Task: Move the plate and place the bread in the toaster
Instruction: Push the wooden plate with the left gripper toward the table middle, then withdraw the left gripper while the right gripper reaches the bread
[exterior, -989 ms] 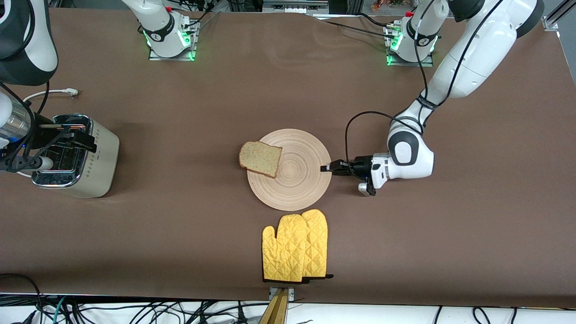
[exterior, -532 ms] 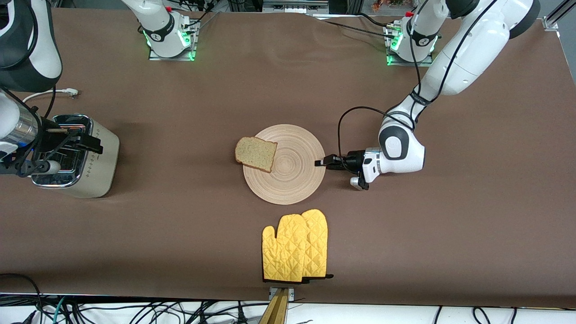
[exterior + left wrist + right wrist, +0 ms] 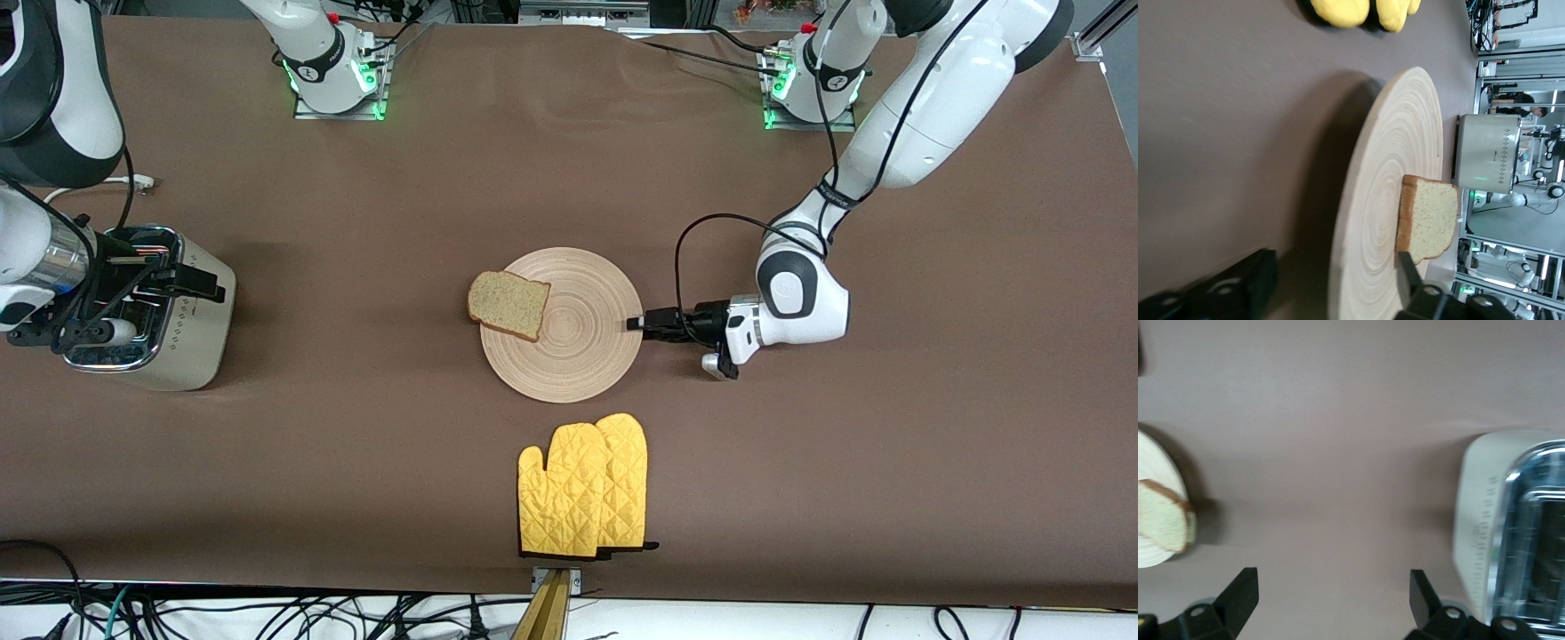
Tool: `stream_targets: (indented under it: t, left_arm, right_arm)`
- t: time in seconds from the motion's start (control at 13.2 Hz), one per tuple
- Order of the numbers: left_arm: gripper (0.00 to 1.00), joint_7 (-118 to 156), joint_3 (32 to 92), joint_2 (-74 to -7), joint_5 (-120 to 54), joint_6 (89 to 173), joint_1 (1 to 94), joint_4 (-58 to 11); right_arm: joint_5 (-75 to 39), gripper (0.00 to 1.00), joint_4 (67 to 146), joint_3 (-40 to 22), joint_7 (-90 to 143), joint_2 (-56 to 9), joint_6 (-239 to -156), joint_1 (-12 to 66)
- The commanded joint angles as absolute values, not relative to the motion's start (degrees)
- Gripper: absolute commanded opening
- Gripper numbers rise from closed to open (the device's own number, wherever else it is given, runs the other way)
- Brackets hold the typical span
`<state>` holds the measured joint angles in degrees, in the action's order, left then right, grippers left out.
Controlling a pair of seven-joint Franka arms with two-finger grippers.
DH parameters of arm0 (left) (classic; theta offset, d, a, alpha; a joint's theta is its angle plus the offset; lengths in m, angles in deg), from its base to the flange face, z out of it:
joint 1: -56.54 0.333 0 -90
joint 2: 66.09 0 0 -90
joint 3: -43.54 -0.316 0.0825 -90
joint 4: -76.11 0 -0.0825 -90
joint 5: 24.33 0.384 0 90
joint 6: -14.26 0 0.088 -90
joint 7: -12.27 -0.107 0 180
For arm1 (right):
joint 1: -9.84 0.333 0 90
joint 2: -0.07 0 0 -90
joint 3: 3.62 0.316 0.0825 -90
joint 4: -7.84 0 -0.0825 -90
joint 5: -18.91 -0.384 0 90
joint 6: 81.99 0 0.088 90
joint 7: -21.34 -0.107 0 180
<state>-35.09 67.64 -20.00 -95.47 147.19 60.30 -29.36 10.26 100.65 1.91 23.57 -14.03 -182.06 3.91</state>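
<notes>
The left arm reaches down from its base and bends at the wrist, so the left gripper (image 3: 635,323) lies level at the plate's (image 3: 578,347) 3 o'clock rim. In the left wrist view its fingers (image 3: 1238,290) stand wide apart, one on each face of the rim, not closed on it. The bread (image 3: 508,305) lies at the plate's 10 o'clock, overhanging the edge. The right gripper (image 3: 200,286) hangs over the toaster (image 3: 182,333) at the right arm's end of the table, spread wide and holding nothing. A brown cloth (image 3: 356,444) covers the table. Yellow oven mitts (image 3: 582,489) lie at the plate's 6 o'clock, nearer the front camera. Loose cables (image 3: 267,618) run along the table's near edge.
</notes>
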Motion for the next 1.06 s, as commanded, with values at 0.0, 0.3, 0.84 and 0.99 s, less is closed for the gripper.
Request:
stream_targets:
  t: [0.0,0.3,0.84,0.99]
  left_arm:
    - [1.00,-28.6,67.6,-22.0,-83.7,140.2,66.4,-30.0]
    - [1.00,-9.5,67.7,-22.6,-58.2,125.8,71.7,-19.7]
    - [1.00,13.5,68.1,-32.9,-27.4,107.3,72.7,-5.7]
    - [1.00,13.5,67.9,-36.7,-23.8,107.1,72.8,-5.8]
  right_arm:
    - [3.5,1.00,102.9,2.4,22.7,-14.5,-182.0,3.5]
    - [-6.6,1.00,109.7,2.6,22.7,-14.8,-185.6,4.0]
    - [-15.2,1.00,118.8,3.7,15.2,-15.6,-198.3,11.6]
    - [-15.4,1.00,119.2,3.7,13.6,-17.6,-202.2,14.5]
